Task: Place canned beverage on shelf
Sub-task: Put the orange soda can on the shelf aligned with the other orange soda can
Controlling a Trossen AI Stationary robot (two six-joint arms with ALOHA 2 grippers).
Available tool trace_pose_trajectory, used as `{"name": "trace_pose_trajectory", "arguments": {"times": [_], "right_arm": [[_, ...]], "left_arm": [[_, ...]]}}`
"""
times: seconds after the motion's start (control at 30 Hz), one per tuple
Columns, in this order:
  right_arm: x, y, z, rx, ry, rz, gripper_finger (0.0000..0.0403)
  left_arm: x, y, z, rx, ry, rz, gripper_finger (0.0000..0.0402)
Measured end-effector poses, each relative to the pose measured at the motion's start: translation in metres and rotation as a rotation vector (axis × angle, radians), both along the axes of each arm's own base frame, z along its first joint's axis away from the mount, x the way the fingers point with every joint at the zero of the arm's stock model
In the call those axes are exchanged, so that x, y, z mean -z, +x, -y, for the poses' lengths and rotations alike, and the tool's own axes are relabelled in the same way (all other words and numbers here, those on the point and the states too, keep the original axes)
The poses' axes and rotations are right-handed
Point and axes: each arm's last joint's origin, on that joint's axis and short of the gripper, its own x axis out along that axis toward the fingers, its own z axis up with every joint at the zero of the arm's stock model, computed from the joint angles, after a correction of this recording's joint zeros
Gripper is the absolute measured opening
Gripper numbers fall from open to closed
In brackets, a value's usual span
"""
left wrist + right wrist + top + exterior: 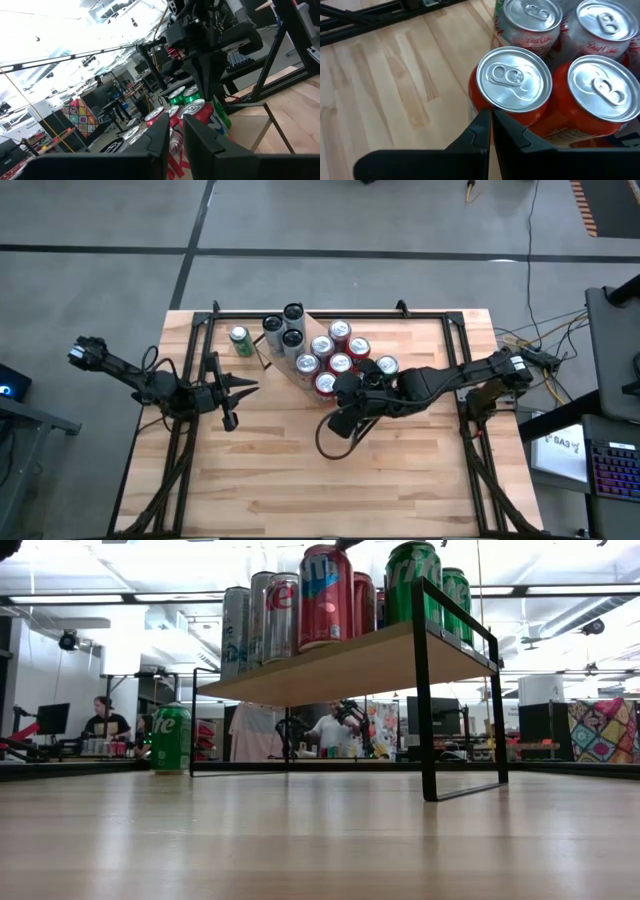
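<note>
Plainly, the right gripper (490, 117) has its fingers pressed together on nothing, their tips just beside the nearest red can (515, 87) at the shelf's (340, 665) front corner; the left gripper (240, 390) hangs well off to the left of the shelf, fingers nearly together and empty as well. One green can (240, 340) stands on the tabletop (300, 470) beside the shelf's left end, still off the board, and it looks to be the beverage left to place; the left arm sits nearer to it. To do this well, that gripper would need to spread its fingers, come level at the can's mid-height, and close squarely so the can stays upright; then lift above the board's edge before moving inward. The shelf top is crowded: red, silver and green cans stand packed together, so a free spot is scarce. The black end frame (425, 690) and the right arm (440, 385) lying across the shelf's front could block the approach; people (105, 720) work in the room behind.
</note>
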Motion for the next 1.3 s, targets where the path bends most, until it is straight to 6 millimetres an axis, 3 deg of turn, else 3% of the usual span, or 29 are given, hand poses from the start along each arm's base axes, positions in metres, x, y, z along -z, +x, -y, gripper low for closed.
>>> {"name": "trace_pose_trajectory", "arguments": {"times": [0.37,0.5,0.73,1.07,1.3], "right_arm": [[-0.003,-0.002,0.001,0.006,-0.022,0.006,0.0009],[-0.026,-0.010,0.005,0.035,-0.052,0.069,0.0009],[-0.061,-0.023,0.033,0.130,-0.079,0.099,0.0009],[-0.048,-0.038,0.085,0.386,-0.021,-0.085,0.0009],[-0.040,-0.041,0.098,0.445,-0.016,-0.131,0.0009]], "left_arm": [[0.000,0.000,0.000,0.000,0.000,0.000,0.0038],[0.000,0.000,0.000,0.000,0.000,0.000,0.0038],[0.000,0.000,0.000,0.000,0.000,0.000,0.0038],[0.000,0.000,0.000,0.000,0.000,0.000,0.0038],[0.000,0.000,0.000,0.000,0.000,0.000,0.0038]]}}
